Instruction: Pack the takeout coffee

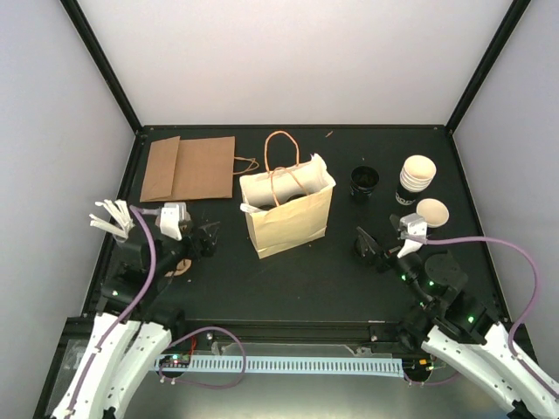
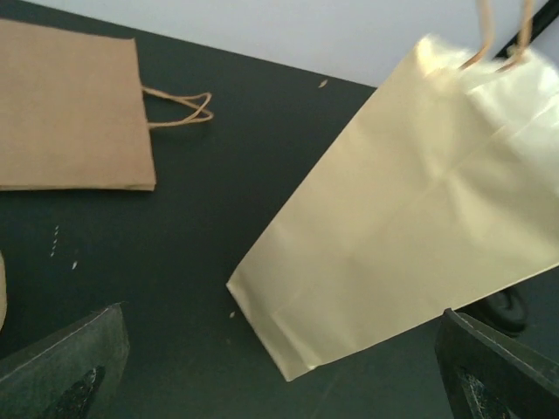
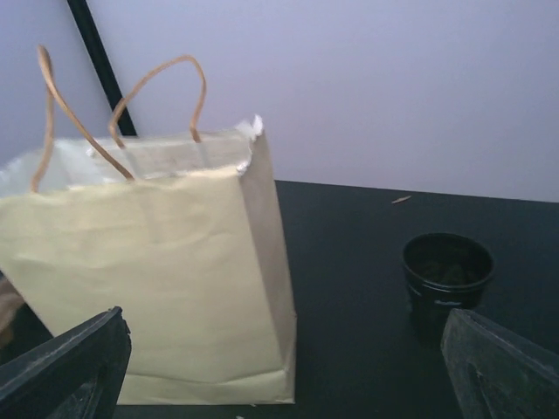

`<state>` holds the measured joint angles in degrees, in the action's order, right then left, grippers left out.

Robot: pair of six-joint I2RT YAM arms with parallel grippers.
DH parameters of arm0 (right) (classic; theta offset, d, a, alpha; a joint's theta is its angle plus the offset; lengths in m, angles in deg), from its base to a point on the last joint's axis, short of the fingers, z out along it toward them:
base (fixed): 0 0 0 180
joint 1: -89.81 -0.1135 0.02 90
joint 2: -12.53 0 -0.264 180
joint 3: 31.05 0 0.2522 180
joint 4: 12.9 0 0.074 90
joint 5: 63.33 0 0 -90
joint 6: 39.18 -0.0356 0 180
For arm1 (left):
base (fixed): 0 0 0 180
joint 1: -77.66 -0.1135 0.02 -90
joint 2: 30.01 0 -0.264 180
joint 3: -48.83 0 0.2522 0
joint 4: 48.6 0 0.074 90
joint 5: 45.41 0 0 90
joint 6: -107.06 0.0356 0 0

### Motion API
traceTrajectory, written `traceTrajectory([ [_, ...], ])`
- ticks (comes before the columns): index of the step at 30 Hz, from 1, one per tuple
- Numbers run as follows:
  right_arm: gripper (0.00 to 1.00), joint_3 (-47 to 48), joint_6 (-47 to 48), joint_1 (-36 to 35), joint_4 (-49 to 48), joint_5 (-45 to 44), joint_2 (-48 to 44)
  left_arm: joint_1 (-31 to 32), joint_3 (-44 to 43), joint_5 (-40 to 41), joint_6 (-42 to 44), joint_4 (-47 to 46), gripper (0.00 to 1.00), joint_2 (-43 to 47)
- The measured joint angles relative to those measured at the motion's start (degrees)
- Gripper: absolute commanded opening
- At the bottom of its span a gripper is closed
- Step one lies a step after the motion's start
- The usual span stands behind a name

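Observation:
The takeout coffee, with dark lids, is already inside the cream paper bag in the middle. It shows in neither wrist view. A cream paper bag [image 1: 288, 214] with loop handles stands upright in the middle, mouth open. My left gripper [image 1: 208, 237] sits low to the left of the bag, open and holding nothing; the left wrist view has the bag [image 2: 410, 209] ahead between its spread fingers [image 2: 65, 375]. My right gripper [image 1: 369, 243] is open and holding nothing to the right of the bag [image 3: 148, 288].
A flat brown paper bag [image 1: 188, 168] lies at the back left. A black cup-shaped stack [image 1: 364, 181] stands right of the cream bag, also seen in the right wrist view [image 3: 447, 272]. A stack of paper cups [image 1: 417, 173] stands behind a single paper cup at the right. White sticks [image 1: 112, 218] stand at the far left.

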<state>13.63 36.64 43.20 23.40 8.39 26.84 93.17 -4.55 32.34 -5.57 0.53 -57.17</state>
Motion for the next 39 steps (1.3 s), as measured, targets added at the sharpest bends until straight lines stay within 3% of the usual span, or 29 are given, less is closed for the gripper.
traceTrajectory([
  [6, 0.97, -7.4, 8.4, 0.0, -6.5, -2.7, -2.2, 0.0, 14.9, 3.5, 1.7, -8.8, 0.99, 8.1],
  [12, 0.95, -10.9, 13.4, 0.5, -15.4, -5.7, 4.5, 0.0, 19.6, 9.4, 4.0, -19.8, 0.99, 7.0],
  [16, 0.9, -14.9, 15.4, 5.2, -26.2, -5.4, 11.4, 0.0, 20.9, 16.7, 6.4, -27.9, 0.99, -0.2],
  [21, 0.93, -17.5, 14.6, 19.1, -34.8, 1.1, 18.2, 0.0, 23.3, 26.6, 11.8, -38.4, 0.99, -10.3],
  [25, 0.93, -17.8, 16.3, 23.8, -41.4, 2.7, 24.1, -0.3, 24.0, 31.5, 16.0, -47.2, 0.99, -17.6],
  [32, 0.94, -23.6, 16.5, 34.1, -56.9, 5.0, 35.5, -1.5, 28.2, 34.5, 21.2, -65.4, 0.99, -27.9],
  [39, 0.94, -24.5, 15.5, 38.8, -70.2, 8.0, 49.1, -4.3, 28.4, 32.7, 26.0, -78.2, 0.99, -38.1],
])
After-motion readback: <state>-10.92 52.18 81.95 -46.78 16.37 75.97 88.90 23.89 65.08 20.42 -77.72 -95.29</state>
